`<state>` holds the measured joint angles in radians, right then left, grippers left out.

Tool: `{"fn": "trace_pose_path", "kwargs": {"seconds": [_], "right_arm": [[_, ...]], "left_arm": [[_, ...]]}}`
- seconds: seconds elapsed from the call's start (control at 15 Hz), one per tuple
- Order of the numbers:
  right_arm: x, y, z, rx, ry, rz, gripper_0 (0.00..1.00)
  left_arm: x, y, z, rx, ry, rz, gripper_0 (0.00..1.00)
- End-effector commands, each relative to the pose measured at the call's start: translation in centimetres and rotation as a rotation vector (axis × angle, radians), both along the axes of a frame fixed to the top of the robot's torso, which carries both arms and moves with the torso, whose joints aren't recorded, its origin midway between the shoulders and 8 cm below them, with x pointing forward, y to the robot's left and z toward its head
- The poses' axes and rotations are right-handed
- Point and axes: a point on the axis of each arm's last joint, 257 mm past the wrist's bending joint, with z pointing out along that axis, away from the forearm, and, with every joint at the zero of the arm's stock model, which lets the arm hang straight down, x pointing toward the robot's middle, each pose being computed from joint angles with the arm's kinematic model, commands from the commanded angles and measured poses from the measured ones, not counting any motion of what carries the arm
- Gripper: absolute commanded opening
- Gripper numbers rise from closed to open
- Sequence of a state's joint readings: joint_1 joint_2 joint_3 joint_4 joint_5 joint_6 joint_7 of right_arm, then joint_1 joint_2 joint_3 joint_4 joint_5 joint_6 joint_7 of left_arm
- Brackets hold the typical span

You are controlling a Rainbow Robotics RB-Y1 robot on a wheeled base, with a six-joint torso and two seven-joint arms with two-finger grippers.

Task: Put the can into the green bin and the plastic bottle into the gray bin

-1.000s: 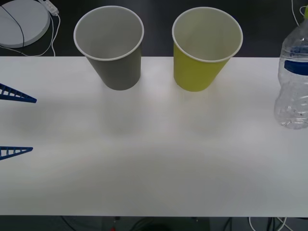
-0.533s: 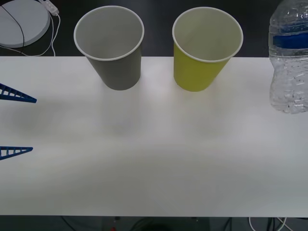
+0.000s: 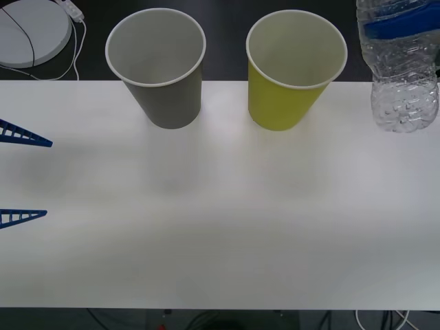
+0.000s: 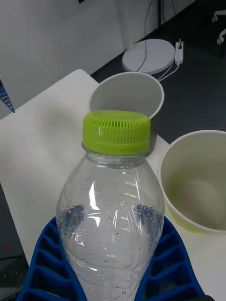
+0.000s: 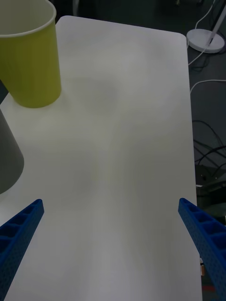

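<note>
My right gripper (image 4: 113, 265) is shut on the plastic bottle (image 4: 110, 207), its blue fingers (image 4: 44, 263) clamping the clear body below the lime-green cap (image 4: 117, 131). In the front view the bottle (image 3: 402, 75) hangs at the far right, lifted off the table beside the green bin (image 3: 292, 69). The gray bin (image 3: 157, 65) stands upright to the left of the green bin, and both are seen with nothing inside. My left gripper (image 3: 48, 179) waits open at the table's left edge, well clear of the bins. The can is out of view.
The white table (image 3: 220, 227) spreads bare in front of the two bins. A round white disc with a cable (image 3: 31, 27) lies on the dark floor behind the back left corner. Cables show below the table's front edge.
The bottle has risen off the table and shifted left toward the green bin, held by my right gripper. The left gripper and both bins have stayed still.
</note>
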<state>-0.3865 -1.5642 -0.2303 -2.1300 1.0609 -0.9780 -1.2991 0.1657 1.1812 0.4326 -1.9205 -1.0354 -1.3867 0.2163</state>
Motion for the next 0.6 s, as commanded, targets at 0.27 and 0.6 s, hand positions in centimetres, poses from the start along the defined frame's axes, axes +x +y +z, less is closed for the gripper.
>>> {"fn": "trace_pose_path", "kwargs": {"seconds": [0.27,0.6], "right_arm": [[3.4,4.1,0.9,-0.048,0.052,0.093,0.00],[9.3,9.1,0.8,-0.095,0.096,0.093,0.00]], "left_arm": [[0.0,0.0,0.0,0.000,0.000,0.000,1.00],[0.0,0.0,0.0,0.000,0.000,0.000,1.00]]}}
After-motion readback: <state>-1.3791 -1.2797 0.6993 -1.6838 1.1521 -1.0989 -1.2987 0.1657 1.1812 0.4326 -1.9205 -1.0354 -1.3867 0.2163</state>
